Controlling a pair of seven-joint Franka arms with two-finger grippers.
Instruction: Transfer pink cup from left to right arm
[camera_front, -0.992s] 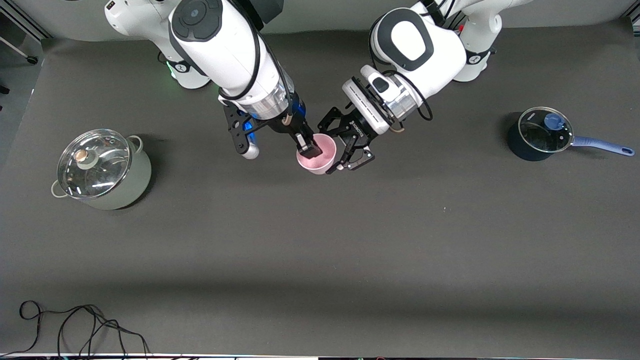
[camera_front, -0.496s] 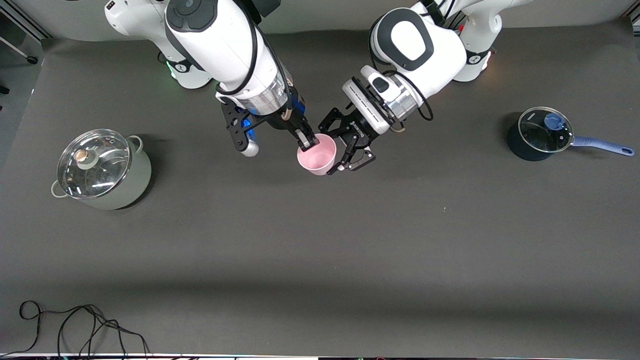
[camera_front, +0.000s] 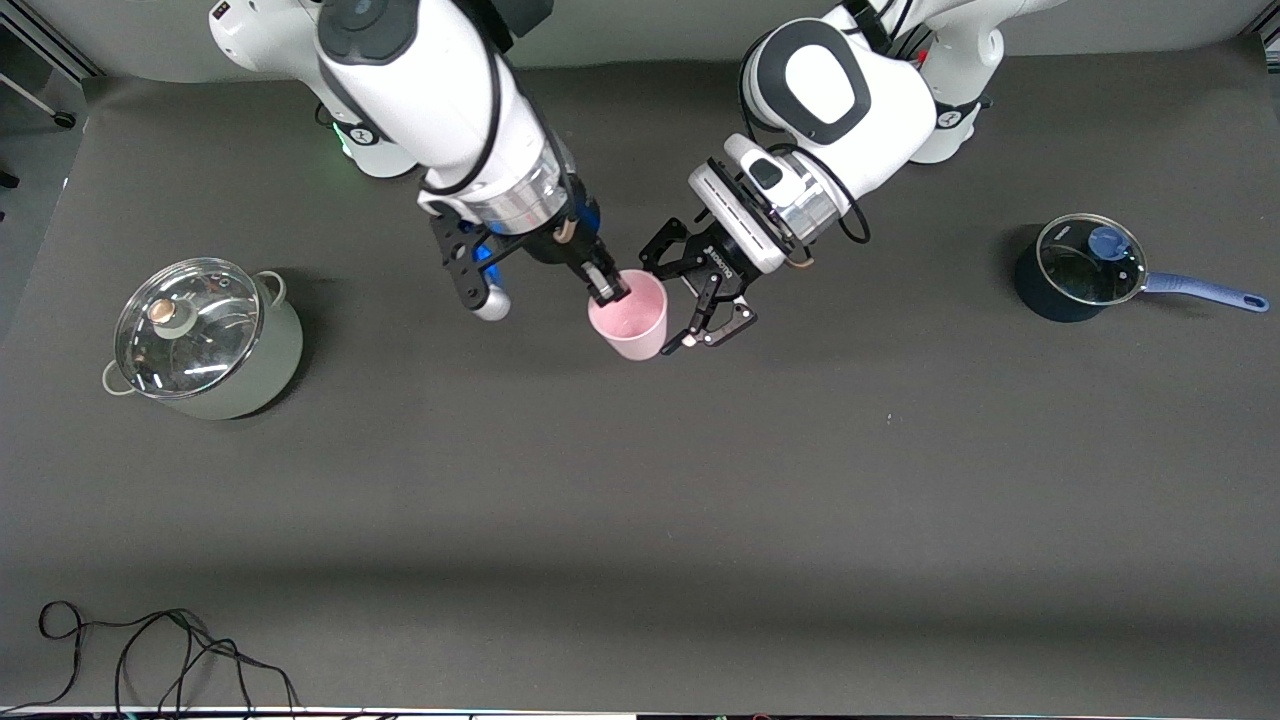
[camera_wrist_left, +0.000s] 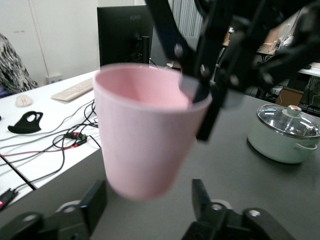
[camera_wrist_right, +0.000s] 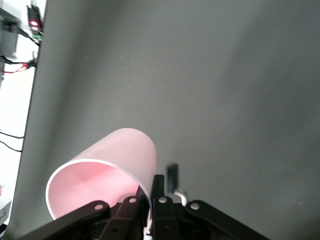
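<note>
pink cup (camera_front: 629, 318) shifted slightly frame-left | right tool (camera_front: 607, 287) pinches its rim | left tool (camera_front: 708, 300) spread open, apart, upper centre

— Where is the right gripper (camera_front: 607, 287)?
— Up over the table's middle, fingers pinched on the pink cup (camera_front: 630, 318) rim.
— And the left gripper (camera_front: 705, 310)?
— At its three o'clock, claw spread, touching nothing.

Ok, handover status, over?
Right gripper shut on pink cup rim, cup airborne. Left gripper open, clear beside it. Nothing in the way.
</note>
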